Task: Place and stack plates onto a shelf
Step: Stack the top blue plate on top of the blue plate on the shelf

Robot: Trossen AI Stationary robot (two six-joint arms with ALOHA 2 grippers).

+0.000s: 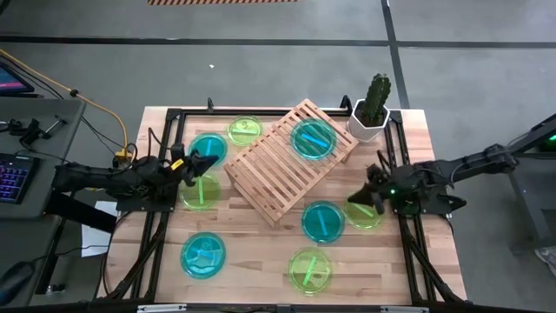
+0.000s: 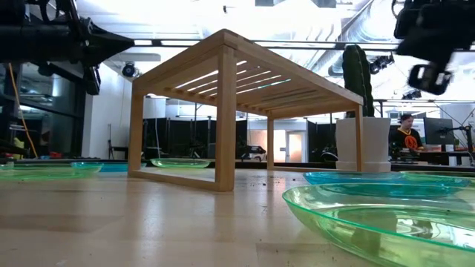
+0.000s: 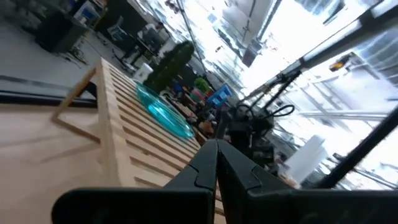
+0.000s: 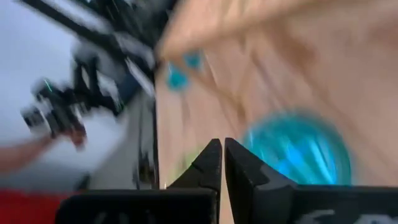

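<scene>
1. High view: shelf (image 1: 291,158) sits mid-table carrying one teal plate (image 1: 313,138) toward the far right corner; other plates lie scattered around it.
2. Low view: both arms are raised.
3. Wrist views: left gripper (image 3: 216,167) and right gripper (image 4: 222,163) both have fingers pressed together, empty. Between picks, I judge; next comes spreading over a plate.

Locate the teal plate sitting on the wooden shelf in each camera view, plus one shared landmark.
High view: teal plate lies on the shelf, at its end nearest the cactus.
Low view: not visible; the shelf top is seen from below.
Left wrist view: plate on the slats, cactus behind it.
Right wrist view: too blurred to tell.
Shared landmark: the cactus.
</scene>
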